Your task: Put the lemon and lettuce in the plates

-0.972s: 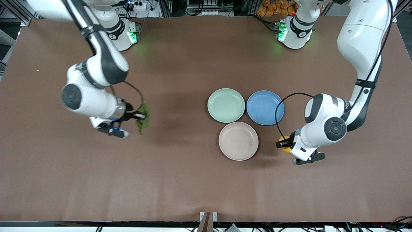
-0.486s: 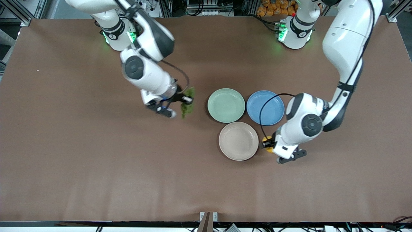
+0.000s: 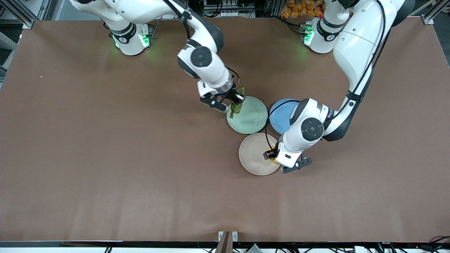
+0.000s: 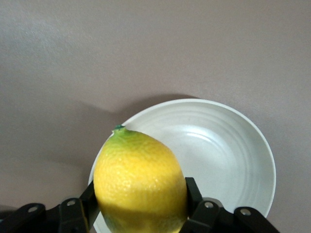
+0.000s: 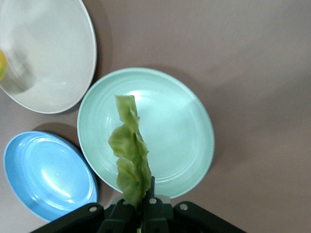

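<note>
At frame centre I had the right gripper [image 3: 236, 100] clamped on the lettuce [image 3: 235, 108], hanging lengthwise over the green plate's [image 3: 252, 117] rim, while the left gripper [image 3: 271, 155] pinched the lemon [image 4: 140, 182] above the pink plate's [image 3: 253, 154] edge.

Front camera: mounted high across the desk [image 3: 105, 182], looking steeply down toward both robot bases along the upper edge; it takes in the whole desk surface from a distance.

Left wrist camera: looks out past its own jaws, close range, down onto the pinkish-white plate [image 4: 228, 160], with the lemon [image 4: 140, 182] filling the foreground.

Right wrist camera: looks down from higher up, over the mint plate [image 5: 165, 131], the blue plate [image 5: 46, 174] and the pinkish-white plate [image 5: 43, 58].

Shared ground: the pinkish-white plate [image 3: 253, 154] appears in all three views; the mint plate [image 3: 251, 116] and blue plate [image 3: 279, 110] in the front and right wrist views.
</note>
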`<action>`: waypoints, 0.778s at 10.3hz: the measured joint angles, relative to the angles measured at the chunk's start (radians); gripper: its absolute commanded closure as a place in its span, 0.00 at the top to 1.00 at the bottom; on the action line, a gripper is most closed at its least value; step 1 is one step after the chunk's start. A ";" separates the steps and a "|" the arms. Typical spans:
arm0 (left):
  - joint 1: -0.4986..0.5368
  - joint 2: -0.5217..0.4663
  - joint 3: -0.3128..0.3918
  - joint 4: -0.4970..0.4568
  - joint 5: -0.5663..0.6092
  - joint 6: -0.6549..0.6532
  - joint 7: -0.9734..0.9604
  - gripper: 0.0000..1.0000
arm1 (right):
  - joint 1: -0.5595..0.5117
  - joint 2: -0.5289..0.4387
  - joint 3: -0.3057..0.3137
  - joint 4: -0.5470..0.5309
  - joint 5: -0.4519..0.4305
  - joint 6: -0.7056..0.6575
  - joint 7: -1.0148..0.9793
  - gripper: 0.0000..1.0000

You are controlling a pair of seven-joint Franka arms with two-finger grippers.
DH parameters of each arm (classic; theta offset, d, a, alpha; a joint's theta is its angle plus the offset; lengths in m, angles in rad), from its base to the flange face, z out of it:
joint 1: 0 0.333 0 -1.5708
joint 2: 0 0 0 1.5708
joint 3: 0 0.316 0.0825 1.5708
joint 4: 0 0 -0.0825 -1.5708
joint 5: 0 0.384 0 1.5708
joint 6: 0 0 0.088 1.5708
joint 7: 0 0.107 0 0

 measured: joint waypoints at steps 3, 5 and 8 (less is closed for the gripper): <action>-0.008 0.002 0.005 0.004 0.029 0.009 0.000 1.00 | 0.038 0.071 -0.009 0.092 -0.149 -0.001 0.137 1.00; -0.004 0.002 0.014 0.009 0.035 0.011 0.000 1.00 | 0.027 0.068 -0.030 0.116 -0.162 -0.017 0.139 1.00; 0.035 -0.003 0.024 0.021 0.039 0.011 0.000 1.00 | -0.052 0.018 -0.057 0.164 -0.157 -0.150 0.022 1.00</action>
